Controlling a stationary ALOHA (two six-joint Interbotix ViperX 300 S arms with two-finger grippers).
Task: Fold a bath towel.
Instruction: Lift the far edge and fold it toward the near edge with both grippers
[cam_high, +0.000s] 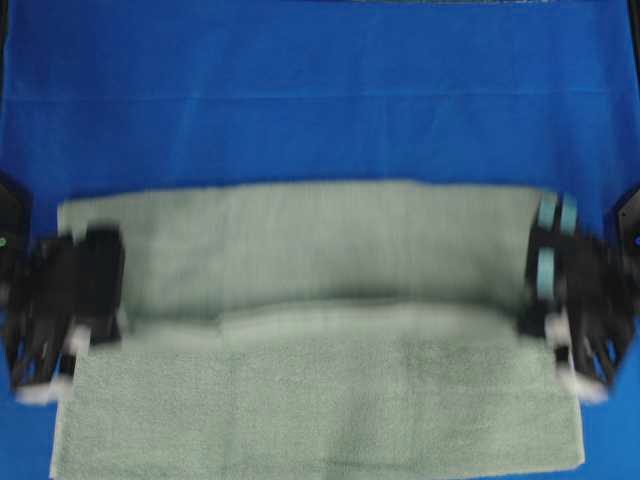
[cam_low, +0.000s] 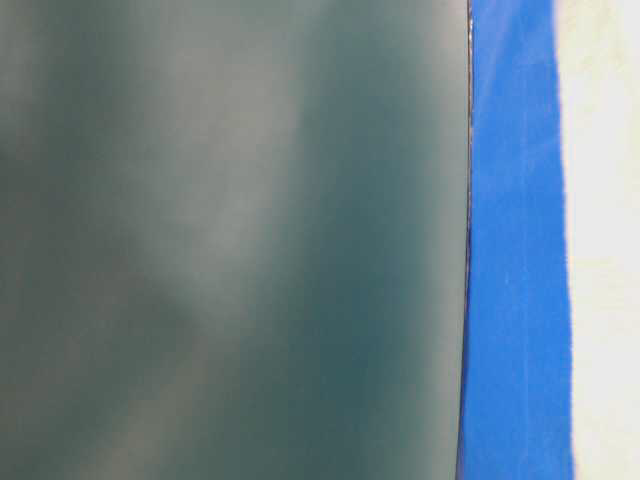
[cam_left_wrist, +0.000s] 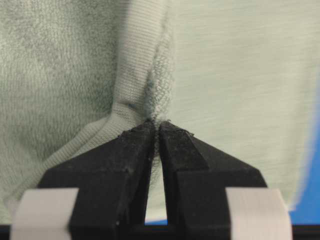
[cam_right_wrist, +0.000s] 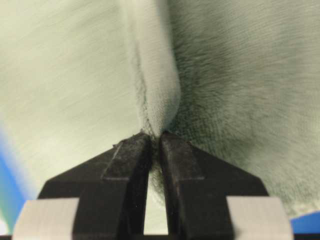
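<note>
Both sets of fingers pinch the bath towel; no writing shows.

Bath towel, pale sage-green terry with a lighter flat hem band, spread wide between my left end effector and my right end effector. Each clamps a pinch of hem at its tips. A raised layer spans between them; the lower portion lies flat nearer the camera edge.
</note>
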